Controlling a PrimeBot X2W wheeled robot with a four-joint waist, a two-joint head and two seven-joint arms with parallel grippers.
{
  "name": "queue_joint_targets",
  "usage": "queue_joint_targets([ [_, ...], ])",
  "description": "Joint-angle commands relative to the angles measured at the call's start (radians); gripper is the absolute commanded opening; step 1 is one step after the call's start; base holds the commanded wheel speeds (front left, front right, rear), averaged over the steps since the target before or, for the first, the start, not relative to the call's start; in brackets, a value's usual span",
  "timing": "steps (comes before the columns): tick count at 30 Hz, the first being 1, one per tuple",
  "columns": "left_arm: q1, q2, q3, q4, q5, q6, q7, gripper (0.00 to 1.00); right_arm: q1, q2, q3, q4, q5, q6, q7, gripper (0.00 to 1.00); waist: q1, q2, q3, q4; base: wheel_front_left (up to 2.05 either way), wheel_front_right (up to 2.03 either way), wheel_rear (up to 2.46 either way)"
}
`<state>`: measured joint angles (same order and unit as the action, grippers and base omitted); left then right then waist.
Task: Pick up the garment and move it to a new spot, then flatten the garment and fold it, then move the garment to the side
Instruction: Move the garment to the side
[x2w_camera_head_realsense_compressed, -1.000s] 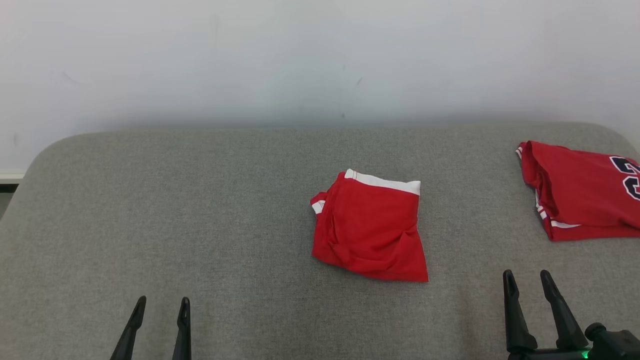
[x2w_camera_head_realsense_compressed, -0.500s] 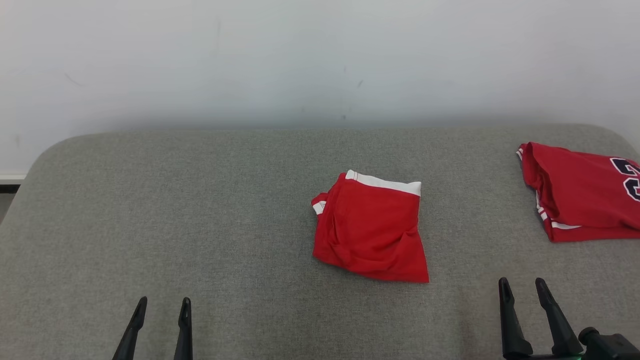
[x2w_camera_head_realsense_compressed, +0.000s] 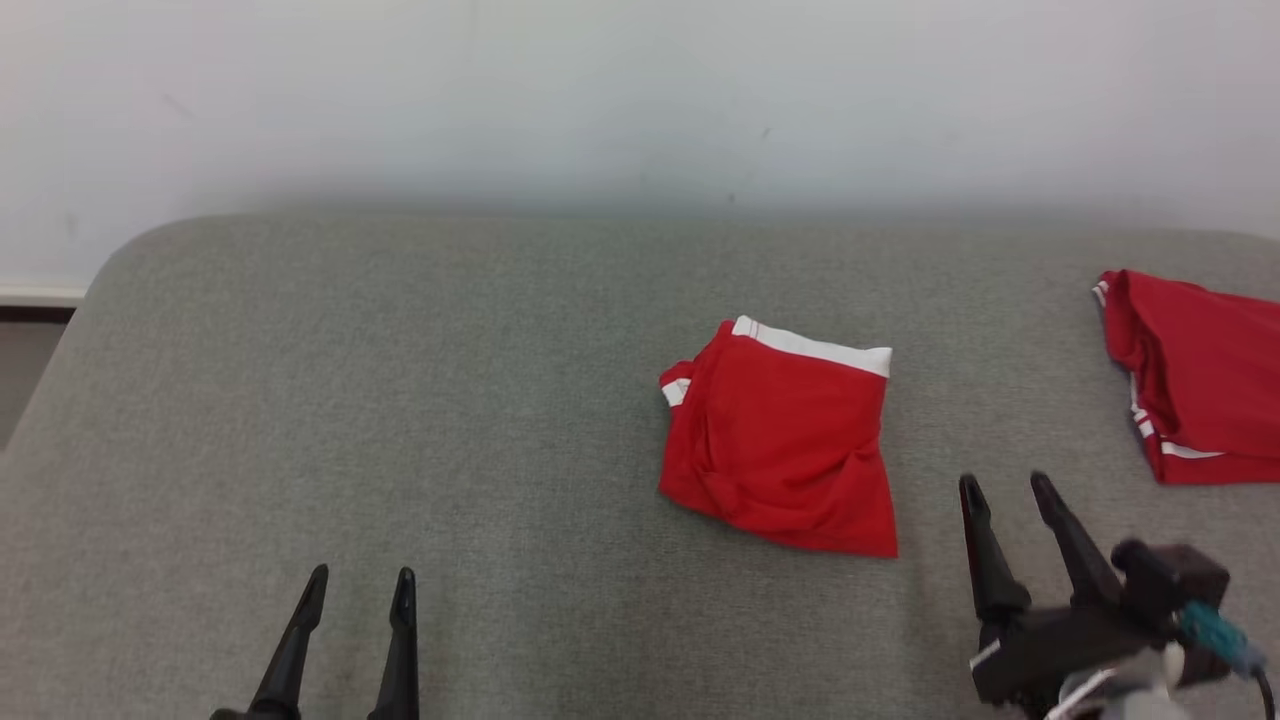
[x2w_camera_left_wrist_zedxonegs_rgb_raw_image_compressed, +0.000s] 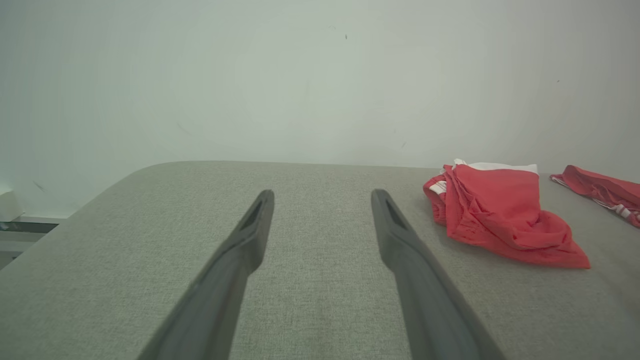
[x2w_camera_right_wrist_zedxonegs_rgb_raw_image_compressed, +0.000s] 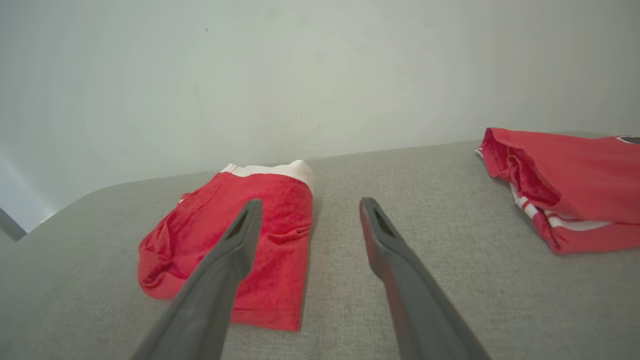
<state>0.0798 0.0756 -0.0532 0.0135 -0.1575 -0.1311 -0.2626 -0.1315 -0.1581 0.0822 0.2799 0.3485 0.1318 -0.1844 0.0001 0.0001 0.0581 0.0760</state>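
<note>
My left hand (x2w_camera_head_realsense_compressed: 361, 575) and right hand (x2w_camera_head_realsense_compressed: 1004, 482) both stand wide open, holding nothing. The folded red garment (x2w_camera_head_realsense_compressed: 780, 440) lies on the desk (x2w_camera_head_realsense_compressed: 400, 350), near my right hand and to its left. A red jersey (x2w_camera_head_realsense_compressed: 1200, 380) lies farther right.

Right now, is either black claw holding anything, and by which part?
Nothing is held. The left gripper and right gripper are open, apart from the folded red cloth garment with white band.

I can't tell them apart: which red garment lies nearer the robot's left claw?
The folded red shorts with the white waistband, in the middle; the other red garment lies far right.
</note>
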Motion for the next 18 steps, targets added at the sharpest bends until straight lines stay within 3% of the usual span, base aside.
queue_joint_targets([
  [1, -0.013, -0.002, -0.001, 0.001, 0.000, 0.002, -0.003, 1.00, -0.018, -0.012, 0.004, 0.010, -0.003, -0.003, 0.008, 1.00, -0.0001, -0.0001, 0.030, 0.030, 0.00, 0.00, 0.00],
  [18, -0.112, -0.021, -0.064, 0.043, -0.040, 0.002, -0.003, 1.00, -0.377, -0.057, 0.053, 0.468, 0.004, -0.003, 0.128, 1.00, -0.0001, -0.0001, 0.146, 0.169, 0.00, 0.00, 0.00],
])
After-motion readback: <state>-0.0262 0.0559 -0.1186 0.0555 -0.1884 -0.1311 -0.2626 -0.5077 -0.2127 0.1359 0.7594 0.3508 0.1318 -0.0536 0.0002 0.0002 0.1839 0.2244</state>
